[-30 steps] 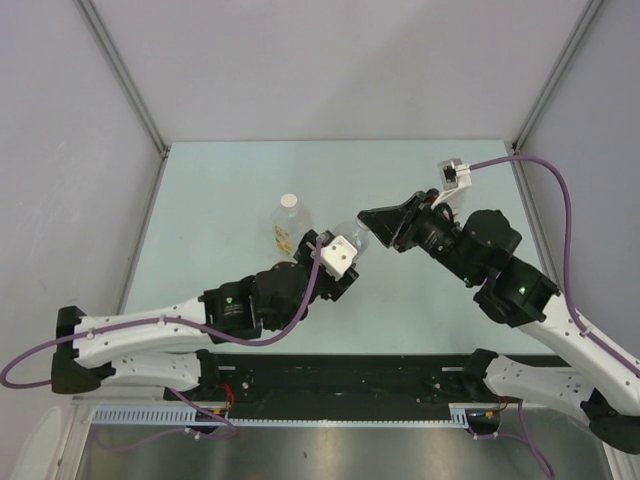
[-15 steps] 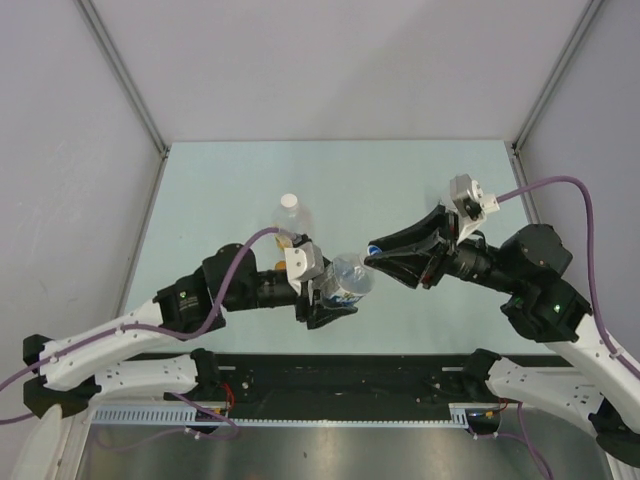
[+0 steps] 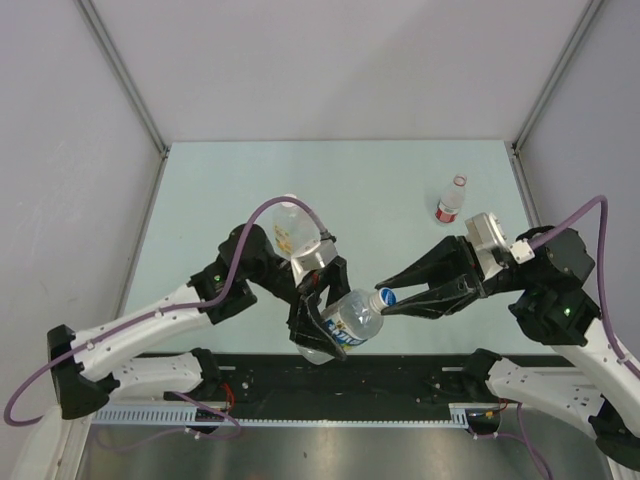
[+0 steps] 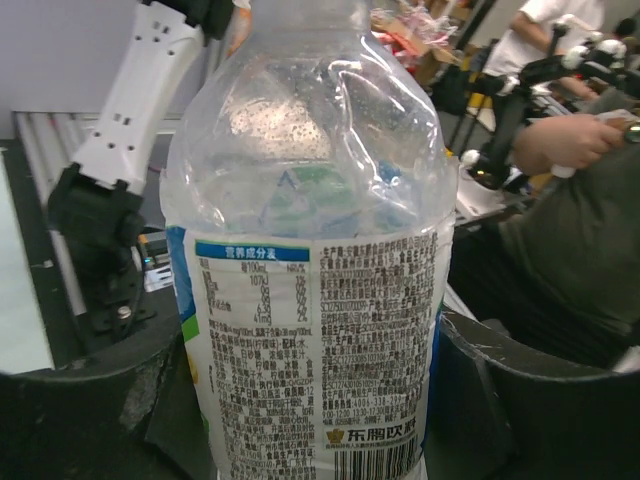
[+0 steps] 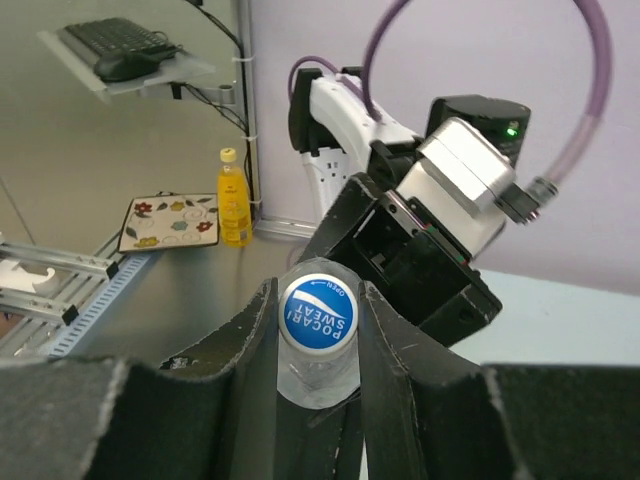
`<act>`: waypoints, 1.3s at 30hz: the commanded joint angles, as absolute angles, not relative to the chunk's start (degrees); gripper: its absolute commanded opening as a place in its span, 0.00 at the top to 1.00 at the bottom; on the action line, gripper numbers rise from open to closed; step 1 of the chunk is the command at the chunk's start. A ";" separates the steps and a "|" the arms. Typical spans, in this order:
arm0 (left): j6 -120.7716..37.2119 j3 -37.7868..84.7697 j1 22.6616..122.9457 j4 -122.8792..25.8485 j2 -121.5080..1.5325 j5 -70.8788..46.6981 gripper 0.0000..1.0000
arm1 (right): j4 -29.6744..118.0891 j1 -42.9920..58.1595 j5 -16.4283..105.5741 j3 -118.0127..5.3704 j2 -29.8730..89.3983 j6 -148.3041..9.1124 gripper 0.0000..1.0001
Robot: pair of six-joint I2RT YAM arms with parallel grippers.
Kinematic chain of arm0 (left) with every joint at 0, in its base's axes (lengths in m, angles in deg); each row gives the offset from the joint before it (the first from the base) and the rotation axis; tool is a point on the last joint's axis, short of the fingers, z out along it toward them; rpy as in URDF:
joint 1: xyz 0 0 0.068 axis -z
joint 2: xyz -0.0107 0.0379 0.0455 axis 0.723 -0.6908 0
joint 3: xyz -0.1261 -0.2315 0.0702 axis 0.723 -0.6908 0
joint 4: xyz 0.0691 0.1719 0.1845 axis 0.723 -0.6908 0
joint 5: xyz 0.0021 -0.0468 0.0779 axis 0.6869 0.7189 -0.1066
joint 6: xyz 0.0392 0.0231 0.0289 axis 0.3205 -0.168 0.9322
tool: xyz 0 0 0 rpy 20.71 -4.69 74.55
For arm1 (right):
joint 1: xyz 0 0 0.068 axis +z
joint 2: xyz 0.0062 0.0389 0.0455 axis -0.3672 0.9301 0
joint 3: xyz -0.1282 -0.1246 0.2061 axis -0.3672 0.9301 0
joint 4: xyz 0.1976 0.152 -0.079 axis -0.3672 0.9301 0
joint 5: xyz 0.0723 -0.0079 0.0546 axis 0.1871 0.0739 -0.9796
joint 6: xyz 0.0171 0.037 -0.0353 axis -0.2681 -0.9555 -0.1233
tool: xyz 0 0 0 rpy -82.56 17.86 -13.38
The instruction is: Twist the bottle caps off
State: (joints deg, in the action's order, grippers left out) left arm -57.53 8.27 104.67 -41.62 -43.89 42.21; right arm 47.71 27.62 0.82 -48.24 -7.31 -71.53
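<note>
1. Right gripper (image 3: 392,297): its two black fingers are closed against opposite sides of the blue cap (image 5: 317,318), which sits between them with its printed top facing the wrist camera.
2. That cap is still on the neck of the blue-label bottle (image 4: 320,330), at the end of the bottle that points toward the right arm.
3. The blue-label bottle is clear, with water drops inside its shoulder. It lies tilted nearly flat, held up over the near edge of the table (image 3: 400,180).
4. Left gripper (image 3: 322,330): clamped on the labelled body of the blue-label bottle, one finger on each side, at the end away from the cap.
5. Behind the blue-label bottle, past the left arm, a big bottle (image 3: 288,228) stands upright with a white cap (image 3: 290,201) on it.
6. Far to the back right of the blue-label bottle, well apart from it, a small red-label bottle (image 3: 451,201) stands upright on the table with its cap off.
</note>
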 commanded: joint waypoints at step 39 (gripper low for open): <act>-39.08 11.62 103.70 -54.57 -39.08 0.60 1.00 | 52.57 17.39 32.20 -49.15 -13.35 -85.00 0.25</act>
